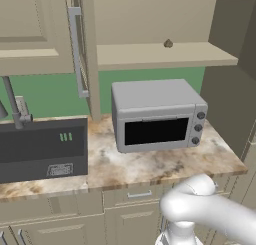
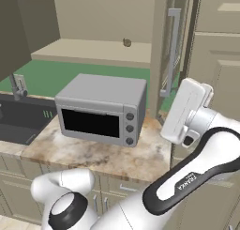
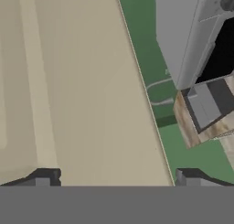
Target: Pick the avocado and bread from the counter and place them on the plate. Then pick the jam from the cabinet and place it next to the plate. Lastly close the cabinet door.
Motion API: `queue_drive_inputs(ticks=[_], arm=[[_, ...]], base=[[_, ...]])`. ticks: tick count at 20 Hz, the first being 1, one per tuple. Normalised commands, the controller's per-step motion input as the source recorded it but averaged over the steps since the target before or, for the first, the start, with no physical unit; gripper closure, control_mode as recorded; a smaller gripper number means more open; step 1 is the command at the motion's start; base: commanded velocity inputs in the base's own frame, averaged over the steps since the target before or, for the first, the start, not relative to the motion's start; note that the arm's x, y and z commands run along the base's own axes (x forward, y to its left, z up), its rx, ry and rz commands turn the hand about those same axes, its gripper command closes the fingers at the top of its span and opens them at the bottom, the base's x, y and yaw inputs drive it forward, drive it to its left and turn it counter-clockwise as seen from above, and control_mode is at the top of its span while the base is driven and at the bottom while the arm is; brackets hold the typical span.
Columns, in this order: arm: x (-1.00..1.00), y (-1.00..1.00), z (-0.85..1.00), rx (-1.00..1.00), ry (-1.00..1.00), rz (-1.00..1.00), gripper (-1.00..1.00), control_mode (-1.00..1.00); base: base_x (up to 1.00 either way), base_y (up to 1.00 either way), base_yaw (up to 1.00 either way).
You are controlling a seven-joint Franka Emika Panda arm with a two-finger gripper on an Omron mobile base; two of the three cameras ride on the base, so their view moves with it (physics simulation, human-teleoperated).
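The pincer (image 3: 112,177) stands spread wide and empty, its 2 fingertips (image 3: 43,178) facing the beige cabinet door (image 3: 68,81). The jam (image 2: 126,42) sits on the open cabinet (image 2: 93,50) shelf, well apart from the pincer, above the microwave (image 2: 101,109) on the counter (image 2: 84,151).

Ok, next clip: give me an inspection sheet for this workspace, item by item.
Surface: marbled counter, bare in front of the microwave.
Job's things: jam sits on the shelf of the open cabinet; cabinet door stands open. Avocado, bread and plate: nothing seen.
Clutter: grey microwave on the counter.
Claw: claw open, holding nothing, facing a beige panel.
Cables: nothing seen.
Surroundings: dark sink with faucet left of the microwave, green wall behind.
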Motion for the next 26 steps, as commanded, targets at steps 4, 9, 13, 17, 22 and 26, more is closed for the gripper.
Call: queue_drive_inputs(ticks=[4, 9, 13, 17, 22, 26], arm=[[-0.06, 0.71, 0.16, -0.03, 0.00, 0.00, -1.00, -1.00], [0.00, 0.85, 0.41, -0.05, 0.00, -0.01, -1.00, -1.00], [0.00, 0.92, 0.58, -0.06, 0.00, -0.04, -1.00, -1.00], [0.00, 0.89, 0.71, -0.06, -0.01, -0.07, -1.00, -1.00], [0.02, 0.72, 0.80, -0.03, -0.04, -0.09, -1.00, -1.00], [0.29, 0.40, 0.62, 0.00, -0.01, -0.06, -1.00, -1.00]], base=[[0.00, 0.00, 0.00], [0.00, 0.00, 0.00], [0.00, 0.00, 0.00], [0.00, 0.00, 0.00], [0.00, 0.00, 0.00], [0.00, 0.00, 0.00]])
